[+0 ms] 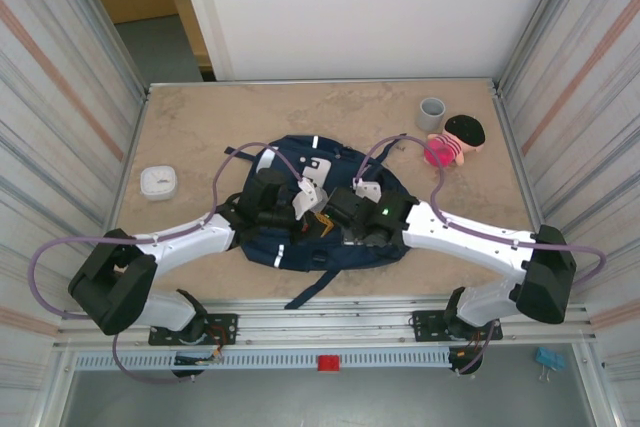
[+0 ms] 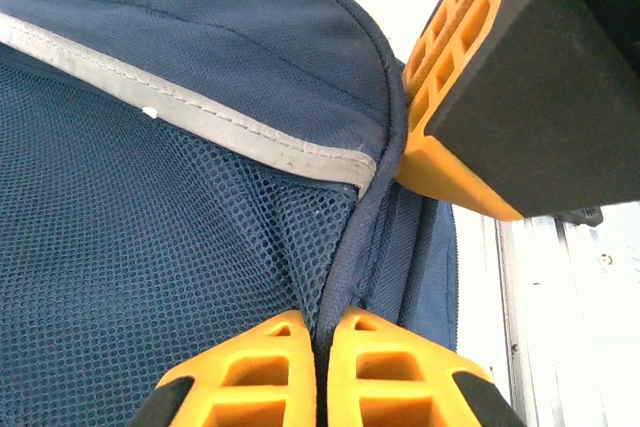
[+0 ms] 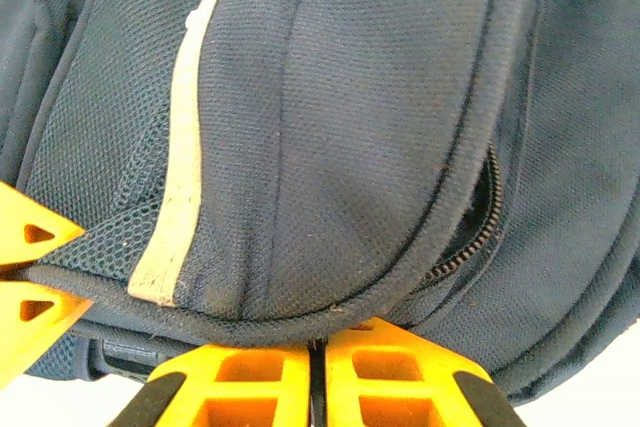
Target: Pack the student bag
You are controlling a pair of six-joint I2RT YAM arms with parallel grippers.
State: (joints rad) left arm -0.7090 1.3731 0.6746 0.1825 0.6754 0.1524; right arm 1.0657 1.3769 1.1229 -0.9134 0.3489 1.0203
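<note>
The student bag (image 1: 296, 161), navy with pale stripes, lies flat at the table's middle. Both grippers meet over its near half. My left gripper (image 1: 316, 217) is shut, its orange fingertips pinching a navy piping seam (image 2: 352, 247) beside the mesh pocket (image 2: 150, 247). An orange finger of the right gripper (image 2: 470, 97) stands close by at the upper right of the left wrist view. My right gripper (image 3: 317, 343) is shut at the bag's curved bottom rim (image 3: 300, 322), the rim lying across its tips. A partly open zip (image 3: 470, 247) runs just right of it. The left gripper's fingertips (image 3: 30, 267) pinch the same rim at the left.
A grey cup (image 1: 431, 113) and a plush doll (image 1: 455, 140) stand at the back right. A small white box (image 1: 158, 182) sits at the left. A dark strap (image 1: 312, 291) hangs over the table's near edge. Ribbed walls close in both sides.
</note>
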